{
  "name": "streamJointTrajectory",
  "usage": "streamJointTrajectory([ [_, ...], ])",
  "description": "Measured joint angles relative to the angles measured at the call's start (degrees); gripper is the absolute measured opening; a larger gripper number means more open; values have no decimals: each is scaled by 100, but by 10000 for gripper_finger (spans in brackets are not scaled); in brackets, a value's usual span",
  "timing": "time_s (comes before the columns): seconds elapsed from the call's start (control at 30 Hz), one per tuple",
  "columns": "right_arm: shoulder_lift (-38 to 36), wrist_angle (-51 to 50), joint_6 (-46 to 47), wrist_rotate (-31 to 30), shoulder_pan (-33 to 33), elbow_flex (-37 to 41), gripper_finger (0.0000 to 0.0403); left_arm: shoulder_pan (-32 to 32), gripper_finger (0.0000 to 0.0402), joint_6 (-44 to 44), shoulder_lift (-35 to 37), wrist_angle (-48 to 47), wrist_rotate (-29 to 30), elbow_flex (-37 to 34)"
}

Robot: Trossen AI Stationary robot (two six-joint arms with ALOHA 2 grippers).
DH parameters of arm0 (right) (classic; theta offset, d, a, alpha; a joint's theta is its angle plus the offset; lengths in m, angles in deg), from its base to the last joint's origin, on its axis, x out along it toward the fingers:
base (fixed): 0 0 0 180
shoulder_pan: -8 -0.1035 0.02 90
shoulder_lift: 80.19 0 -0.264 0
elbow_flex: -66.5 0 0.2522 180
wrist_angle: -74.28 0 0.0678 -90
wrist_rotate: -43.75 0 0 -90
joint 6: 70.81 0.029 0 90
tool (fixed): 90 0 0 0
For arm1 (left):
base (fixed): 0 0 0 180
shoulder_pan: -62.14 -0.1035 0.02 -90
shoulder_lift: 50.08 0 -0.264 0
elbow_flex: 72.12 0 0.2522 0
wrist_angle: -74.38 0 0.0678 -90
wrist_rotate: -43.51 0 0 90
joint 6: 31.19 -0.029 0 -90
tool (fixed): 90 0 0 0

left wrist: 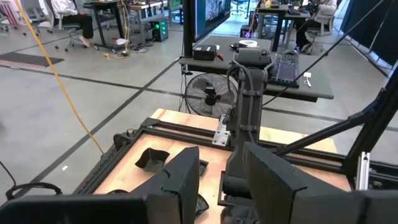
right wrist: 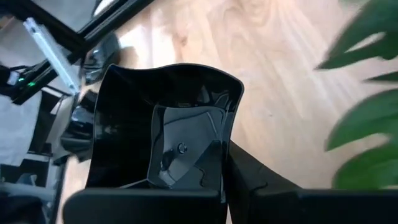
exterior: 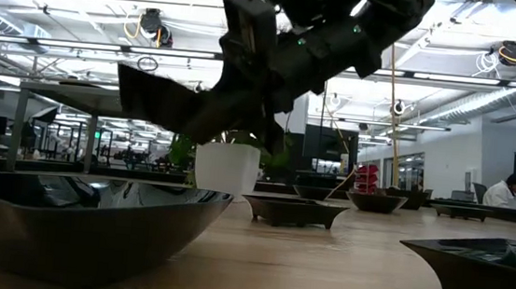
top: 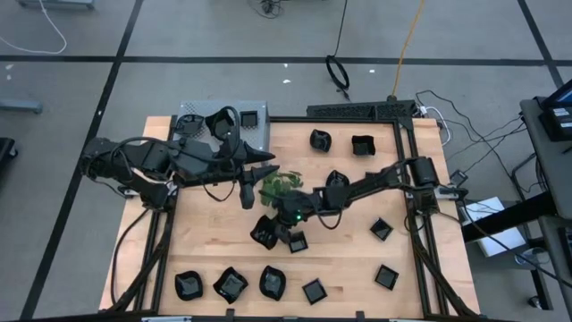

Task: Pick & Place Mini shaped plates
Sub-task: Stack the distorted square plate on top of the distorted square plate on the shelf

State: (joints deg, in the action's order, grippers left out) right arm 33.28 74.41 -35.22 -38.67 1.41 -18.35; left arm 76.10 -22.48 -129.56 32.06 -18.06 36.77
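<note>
While our right hand (right wrist: pixel 224 186) clamps a glossy black square plate (right wrist: pixel 165 124) above the wooden bench (top: pixel 357 259), we judge placing comes next; left hand (top: pixel 268 164) waits half-open.

Bright ceiling lights glare in the low view; nearby leaves blur.

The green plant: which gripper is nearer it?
Right. The right gripper, shut on a black plate, sits just beside the plant; the left gripper hovers slightly farther, toward the table's back.
</note>
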Motion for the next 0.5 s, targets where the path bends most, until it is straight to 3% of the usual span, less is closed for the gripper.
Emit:
streamJointTrajectory([
  [0.33, -35, 225, -115, 315, -161, 0, 0, 0, 127, 2, 0, 0, 0, 0],
  [0.5, -5, 125, -74, -218, -309, 0, 0, 0, 127, 4, 0, -2, 0, 0],
])
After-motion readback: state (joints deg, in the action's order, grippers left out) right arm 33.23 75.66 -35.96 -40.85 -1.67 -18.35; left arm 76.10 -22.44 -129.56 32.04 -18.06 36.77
